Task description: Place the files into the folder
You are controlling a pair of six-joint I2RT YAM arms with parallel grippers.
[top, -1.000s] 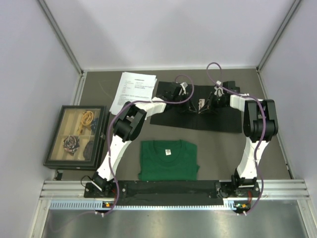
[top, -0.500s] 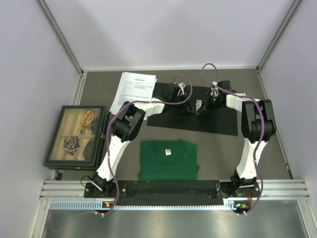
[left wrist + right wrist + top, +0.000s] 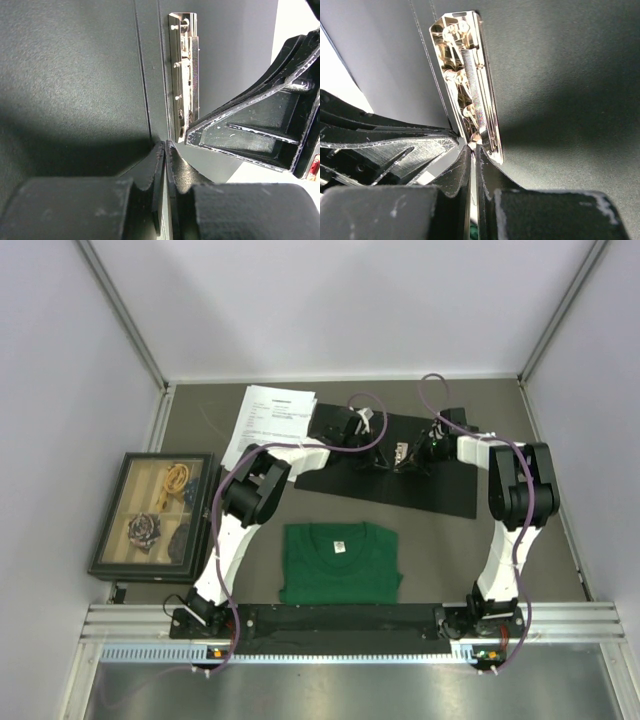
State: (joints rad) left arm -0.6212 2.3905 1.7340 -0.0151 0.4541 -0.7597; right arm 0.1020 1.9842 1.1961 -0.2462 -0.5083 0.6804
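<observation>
matt black folder [image 3: 75, 65], shiny metal clip [image 3: 184, 65], white paper files [image 3: 266, 425]

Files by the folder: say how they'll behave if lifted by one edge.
The files look like thin loose sheets, so they would probably droop and feel light. They lie slightly fanned, so the stack may slide apart. Flat on the table, an edge is likely hard to catch.

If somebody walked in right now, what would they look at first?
Probably the robot's left gripper and right gripper, meeting almost tip to tip at the open black folder, far middle of the table, beside its shiny metal clip. Then the green T-shirt lying flat near the bases, and the white papers at the far left.
</observation>
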